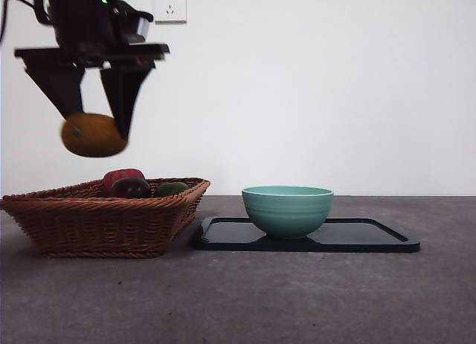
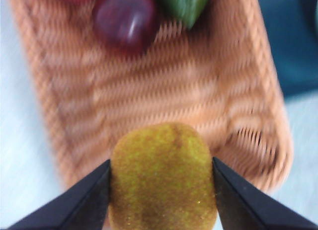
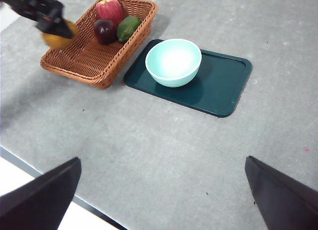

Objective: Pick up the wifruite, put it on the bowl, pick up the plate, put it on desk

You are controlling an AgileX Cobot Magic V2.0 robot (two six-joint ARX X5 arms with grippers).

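My left gripper is shut on the wifruite, a dull-orange round fruit, and holds it in the air above the wicker basket. In the left wrist view the wifruite sits between the two jaws over the basket. The teal-green bowl stands empty on a dark rectangular plate to the right of the basket. The right wrist view shows the bowl, the plate and the left gripper with the fruit. My right gripper is open above the desk.
The basket holds a red apple, a dark purple fruit and a green fruit. The desk's front edge shows in the right wrist view. A wall socket is on the white wall behind.
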